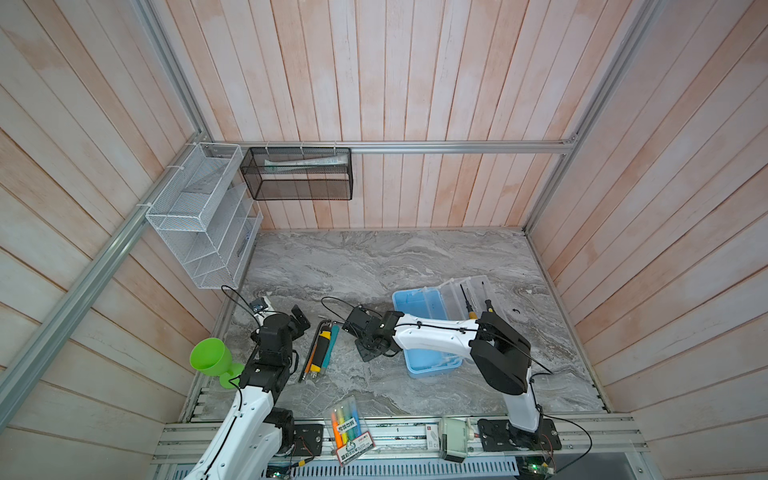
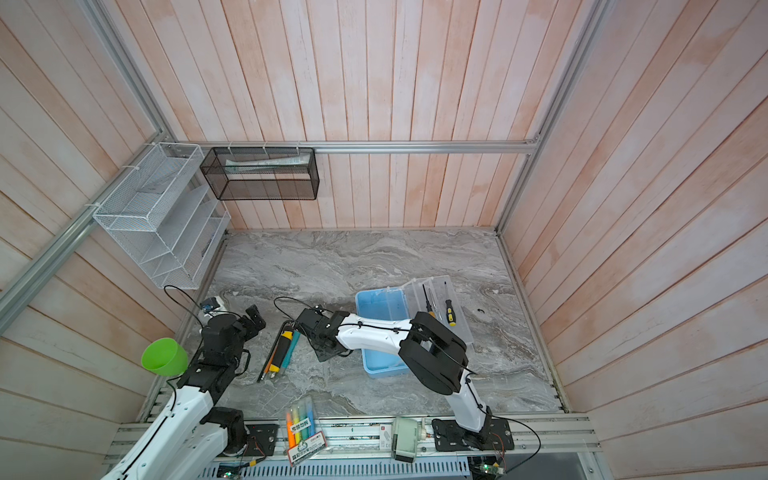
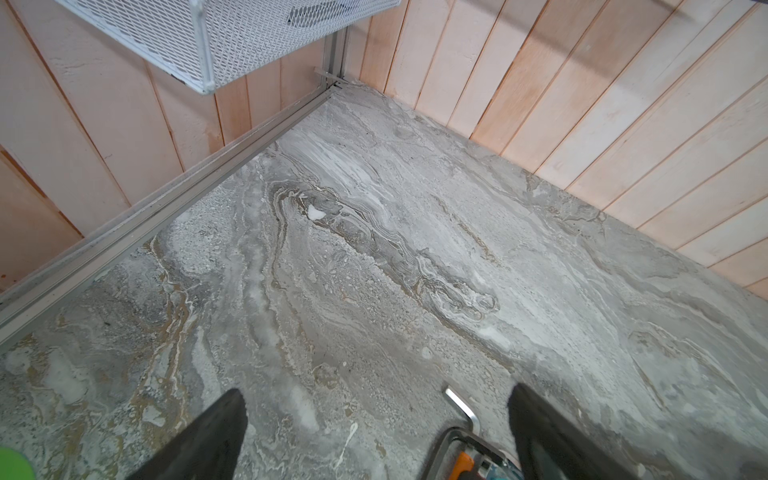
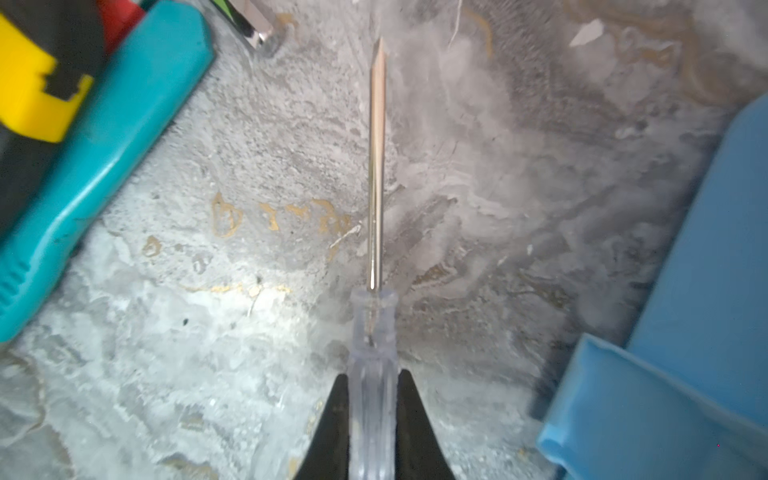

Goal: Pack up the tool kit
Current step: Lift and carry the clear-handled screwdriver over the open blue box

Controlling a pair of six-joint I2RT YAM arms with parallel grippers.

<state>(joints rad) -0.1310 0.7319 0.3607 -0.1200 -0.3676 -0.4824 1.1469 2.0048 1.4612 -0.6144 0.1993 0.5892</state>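
The tool kit's light-blue case [image 1: 419, 307] [image 2: 382, 305] lies open, and its clear lid [image 1: 457, 291] carries a yellow-and-black screwdriver [image 1: 487, 305]. My right gripper [image 4: 371, 376] [image 1: 351, 322] is shut on a clear-handled screwdriver [image 4: 376, 166], just above the table between the case [image 4: 706, 249] and a pile of tools. That pile holds a yellow-and-black utility knife, a teal one [image 1: 330, 347] [image 4: 104, 145] and hex keys [image 1: 311, 345] [image 3: 461, 405]. My left gripper [image 3: 376, 392] [image 1: 297, 322] hangs open and empty over the pile's far end.
A green cup [image 1: 210, 353] stands by the left arm. A clear pack of highlighter pens [image 1: 349, 428] and a small white device [image 1: 453, 440] lie on the front rail. A white mesh rack [image 1: 199, 216] and a black mesh basket [image 1: 297, 174] hang on the walls.
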